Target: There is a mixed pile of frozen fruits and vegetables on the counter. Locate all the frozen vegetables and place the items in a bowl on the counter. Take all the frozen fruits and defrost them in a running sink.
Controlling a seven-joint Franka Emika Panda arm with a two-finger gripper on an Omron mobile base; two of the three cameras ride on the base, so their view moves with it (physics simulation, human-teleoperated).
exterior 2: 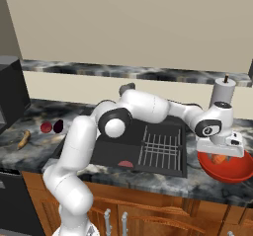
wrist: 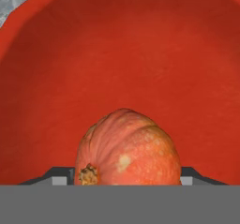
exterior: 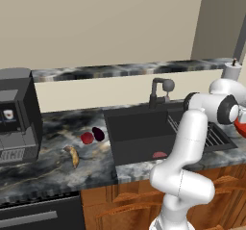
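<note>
A: Where's the orange-red round piece point(wrist: 127, 148)?

B: Right between the claw point(exterior 2: 219, 156) fingers, down inside the bowl point(exterior 2: 236, 172). The grey finger tips flank it on both sides, so I'd say it's grasped, though the contact itself is hidden at the bottom edge of the hand view.

A: So how far along?

B: One vegetable is about delivered, pending release. Far off to the claw's left, past the sink point(exterior: 139, 133), the aubergine point(exterior: 98, 134), the red round fruit point(exterior: 87, 138) and the banana point(exterior: 73, 155) lie on the table point(exterior: 53, 161). All three are left to do.

A: Anything in the way?

B: The tap point(exterior: 159, 90), a drying rack point(exterior 2: 160, 148) in the basin, a flat pinkish oval point(exterior 2: 125, 164) there too, and a coffee machine point(exterior: 17, 116) beyond the pile.
</note>
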